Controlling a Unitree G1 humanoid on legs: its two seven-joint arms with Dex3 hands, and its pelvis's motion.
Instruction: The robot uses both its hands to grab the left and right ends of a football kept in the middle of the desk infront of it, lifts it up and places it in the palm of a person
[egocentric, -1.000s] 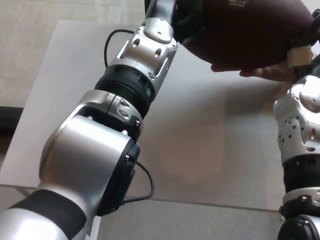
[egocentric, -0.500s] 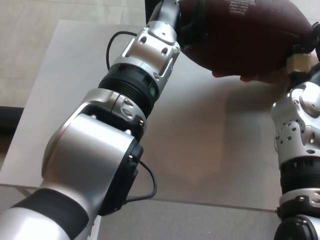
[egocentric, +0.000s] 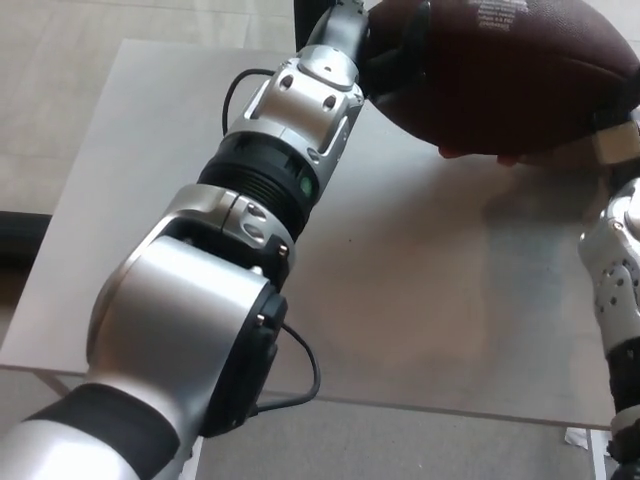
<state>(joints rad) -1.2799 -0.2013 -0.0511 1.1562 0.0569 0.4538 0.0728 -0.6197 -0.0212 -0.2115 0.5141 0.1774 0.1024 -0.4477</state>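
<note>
- With the football (egocentric: 505, 75) up in the upper right of the frame, the robot has it well clear of the desk (egocentric: 420, 290), so the grab and the lift look done to me.
- At the ball's left end, the left hand (egocentric: 395, 50) is open to let go: dark fingers (egocentric: 412, 35) are still over the leather just beside the silver wrist at the top centre.
- On the far right edge, the right hand (egocentric: 625, 135) barely shows; a pale block and a bit of black sit against the ball's right end, and I cannot tell how its fingers stand.
- Just under the ball, a person's hand (egocentric: 480, 155) peeks out as a thin strip of fingertips against the ball's lower edge. Whether the ball already rests on that palm or only hangs just above it, I cannot tell.
- What seems left: drawing both hands clear of the ball.
- As for containers, no box, tray or bowl is in sight; the only thing meant to receive the ball is that palm.
</note>
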